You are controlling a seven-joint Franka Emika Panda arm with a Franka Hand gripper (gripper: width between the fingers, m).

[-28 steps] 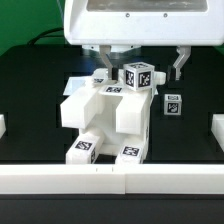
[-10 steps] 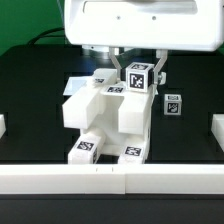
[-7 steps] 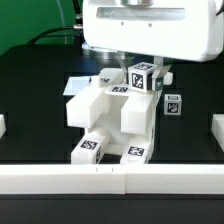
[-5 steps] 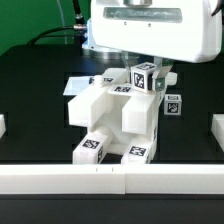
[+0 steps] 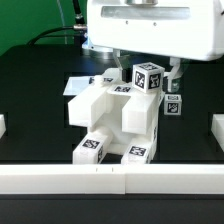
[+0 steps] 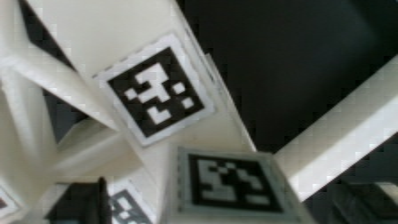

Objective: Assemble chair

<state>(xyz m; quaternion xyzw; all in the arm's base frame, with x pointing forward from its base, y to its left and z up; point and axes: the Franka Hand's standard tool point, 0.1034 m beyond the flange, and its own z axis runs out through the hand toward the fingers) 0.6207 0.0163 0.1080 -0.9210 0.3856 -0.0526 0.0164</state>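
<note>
Gripper (image 5: 149, 70) is hovering over the chair's (image 5: 108, 112) top, on the far side twd the exterior view's right. Jaws are standing apart, w/ one finger (image 5: 176, 70) showing clear of the tagged block (image 5: 148, 77). The other finger is also showing clear of that block. Nothing is looking clamped.

Risks, as I'm judging it:
- Finger is hanging just beside the block, so a lift that's drifting sideways could be catching an edge and tipping the block or prying it out of its seat
- Can't tell if the block is sitting fully home, and a loose fit would be making that worse
- Chair is only resting on the tabletop (image 5: 35, 105) w/ nothing pinning it, so any push could be sliding or twisting the whole body
- Small tagged piece (image 5: 173, 103) is lying just beyond on the exterior view's right, near enough to be getting knocked by a wide swing

Position: the block is sitting between the fingers, level with their tips. The rest of the chair is spreading nearer and twd the exterior view's left, w/ two tagged feet at the near edge. In the wrist view the chair (image 6: 160, 90) is filling the pic, tags very close and blurry, so approx directly under the gripper
</note>
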